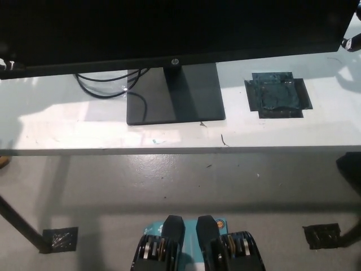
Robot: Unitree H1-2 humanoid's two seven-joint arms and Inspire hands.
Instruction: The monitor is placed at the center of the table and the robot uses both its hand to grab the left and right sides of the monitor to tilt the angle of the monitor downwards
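Monitor [169,28] stands on white table [67,124].

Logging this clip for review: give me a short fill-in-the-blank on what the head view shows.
1. The monitor stands on a flat ____ base.
2. Black ____ lie on the white table left of the base.
3. A dark taped patch lies to the picture's ____ of the base.

Missing words: black; cables; right

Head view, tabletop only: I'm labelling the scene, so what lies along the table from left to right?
Black left hand at the monitor's edge → black cables → monitor base → dark taped patch → black right hand.
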